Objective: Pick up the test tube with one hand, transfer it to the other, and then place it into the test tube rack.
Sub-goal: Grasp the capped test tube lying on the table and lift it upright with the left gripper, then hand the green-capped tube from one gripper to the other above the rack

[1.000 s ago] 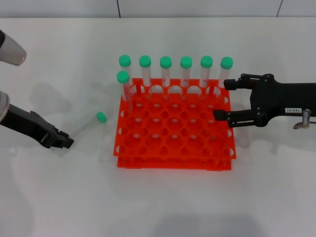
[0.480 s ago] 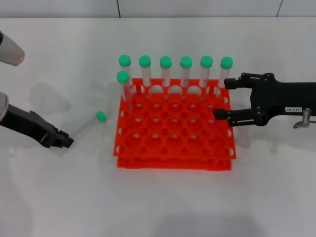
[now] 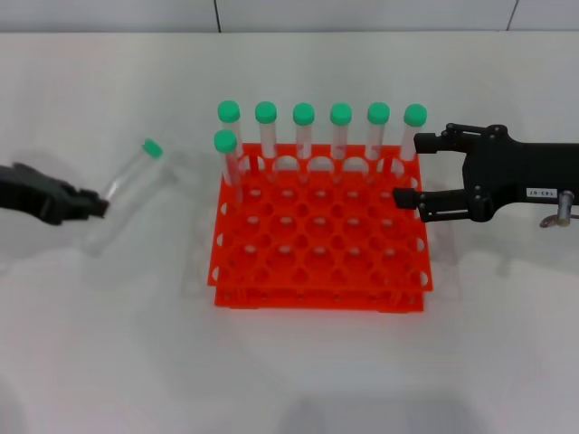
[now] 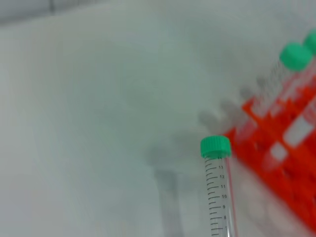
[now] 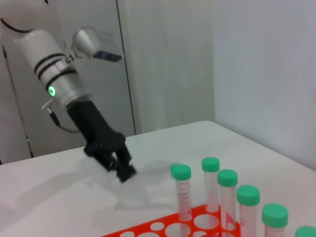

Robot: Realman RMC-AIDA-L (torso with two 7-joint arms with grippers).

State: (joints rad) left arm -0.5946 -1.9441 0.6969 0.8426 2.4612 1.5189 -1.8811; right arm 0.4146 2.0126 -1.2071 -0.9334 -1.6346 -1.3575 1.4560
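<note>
Fingers of left gripper (image 3: 90, 207) clamp test tube (image 3: 129, 174) (tilted) — right gripper (image 3: 409, 169) spread.

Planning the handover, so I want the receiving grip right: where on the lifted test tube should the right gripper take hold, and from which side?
Probably the clear barrel just below the green cap. The left gripper holds the test tube by its lower end, cap tilted up toward the test tube rack, so that upper stretch is free. The right gripper, open by the rack's right edge, would best come from the rack side, fingers across the barrel.
</note>
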